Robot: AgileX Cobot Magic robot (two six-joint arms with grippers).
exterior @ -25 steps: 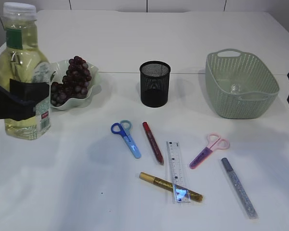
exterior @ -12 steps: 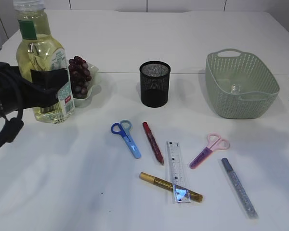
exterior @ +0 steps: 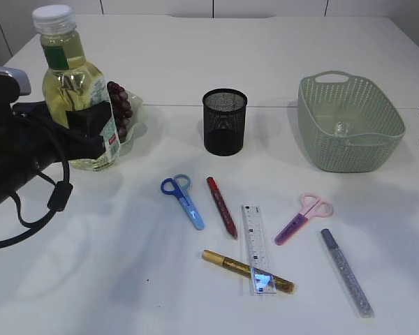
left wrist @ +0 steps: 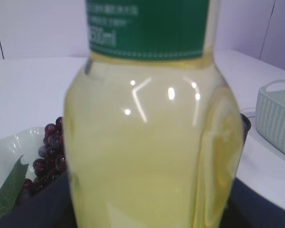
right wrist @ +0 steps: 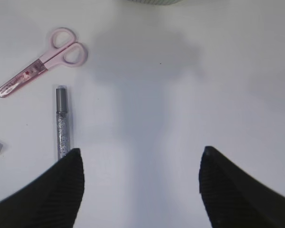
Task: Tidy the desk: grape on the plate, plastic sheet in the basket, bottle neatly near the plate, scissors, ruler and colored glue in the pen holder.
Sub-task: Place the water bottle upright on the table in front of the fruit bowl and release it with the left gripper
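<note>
Our left claw (exterior: 91,129) clamps the bottle (exterior: 73,91) upright against the grape plate (exterior: 134,118); our right claw (right wrist: 140,190) hangs apart. On the counter (exterior: 126,279): two scissors (exterior: 184,199), three glue pens (exterior: 221,206), one ruler (exterior: 257,248).

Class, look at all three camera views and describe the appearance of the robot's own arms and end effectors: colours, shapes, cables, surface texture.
The left arm is black and bulky, with a grey part at its top and a black cable looping beneath. The right end effector has two black, rounded fingers with fine ribbed surfaces. No markings are visible.
</note>
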